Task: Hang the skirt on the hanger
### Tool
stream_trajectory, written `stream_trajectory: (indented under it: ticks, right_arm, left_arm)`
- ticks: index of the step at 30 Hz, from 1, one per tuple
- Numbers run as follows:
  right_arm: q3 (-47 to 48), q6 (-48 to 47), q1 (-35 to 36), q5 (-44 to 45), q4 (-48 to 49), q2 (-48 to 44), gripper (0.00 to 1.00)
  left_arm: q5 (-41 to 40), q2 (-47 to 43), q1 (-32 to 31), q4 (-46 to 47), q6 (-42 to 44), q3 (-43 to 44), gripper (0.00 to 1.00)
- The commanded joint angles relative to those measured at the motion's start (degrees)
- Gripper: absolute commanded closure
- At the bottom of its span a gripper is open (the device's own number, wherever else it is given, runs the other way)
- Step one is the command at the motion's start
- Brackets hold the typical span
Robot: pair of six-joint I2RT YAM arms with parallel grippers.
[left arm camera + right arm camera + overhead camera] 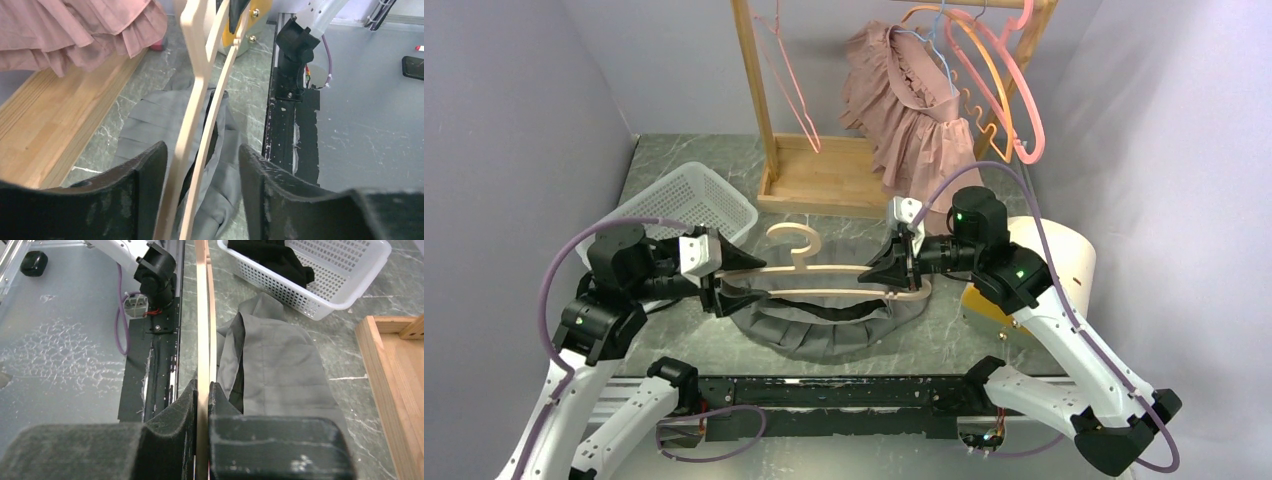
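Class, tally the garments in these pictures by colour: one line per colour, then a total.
Pink garment: 1
Grey skirt: 1
Black garment: 1
Total: 3

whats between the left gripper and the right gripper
The wooden hanger spans from the right gripper, shut on it, to the left gripper, with the grey skirt beneath it. The top view shows this.
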Motion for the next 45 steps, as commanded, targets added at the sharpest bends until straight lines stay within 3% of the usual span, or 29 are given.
stream_trajectory:
  ticks: [1,3,5,9,11,14,17,20,28,31,33,39,41,43,45]
  right_arm:
    - [1.39,-1.98,-0.15,-3.10,-0.21,-0.91,1.00]
    - [1.42,-2.59,-0.20,-3.92,-0.75,-1.01,1.00]
    - [1.44,-3.04,-0.16,-4.05,-1.05,-0.97,1.00]
    - [1.60,-2.95,-0.16,-4.16,-1.12,-0.80,1.00]
    - [1.69,-1.59,-0.19,-3.50,-0.23,-0.79,0.96]
    - [1.58,1.96,-0.10,-3.57,3.38,-0.48,0.62]
    - [0.70,8.35,0.55,-5.58,11.32,1.04,0.45]
    - [0.93,11.00,3.64,-4.46,17.18,3.90,0.40]
    - [6.47,12.34,10.67,3.13,19.68,14.34,0.38]
    - [5.94,15.04,10.88,2.47,23.05,15.92,0.39]
    - [5.58,15.57,11.25,1.74,24.05,16.73,0.46]
    - [4.26,16.95,11.52,1.80,26.76,17.10,0.88]
    - [3.87,16.87,11.53,2.21,27.10,16.68,1.00]
    - [3.15,16.27,11.49,5.36,26.77,15.87,1.00]
    - [2.46,13.58,11.50,9.05,24.48,14.37,1.00]
  left_arm:
    - [2.13,2.22,0.32,-0.19,2.59,-1.10,0.45]
    - [-0.01,3.01,0.39,-0.36,2.64,-0.70,0.48]
    - [-0.91,3.36,0.35,-0.68,2.91,-0.34,0.59]
    - [1.22,3.65,0.33,-1.91,5.31,-0.06,0.92]
    - [0.40,3.55,0.32,-1.36,4.29,-0.32,0.93]
    - [1.19,4.75,0.37,-0.47,2.97,0.38,0.93]
    - [3.07,6.21,0.35,0.96,2.25,0.79,0.93]
    - [4.24,7.21,0.37,2.46,1.61,0.37,0.93]
    - [4.84,7.45,0.32,4.08,1.76,-0.31,0.93]
    - [4.60,7.01,0.33,4.66,1.31,-0.81,0.93]
    - [4.04,6.60,0.33,4.93,0.97,-1.07,0.93]
    - [2.16,5.62,0.33,5.16,-0.62,-1.41,0.92]
    - [0.60,5.23,0.32,6.27,-2.80,-1.93,0.83]
    - [-3.31,4.67,0.32,7.80,-6.42,-2.45,0.64]
    - [-9.60,3.86,0.33,8.28,-11.02,-3.00,0.53]
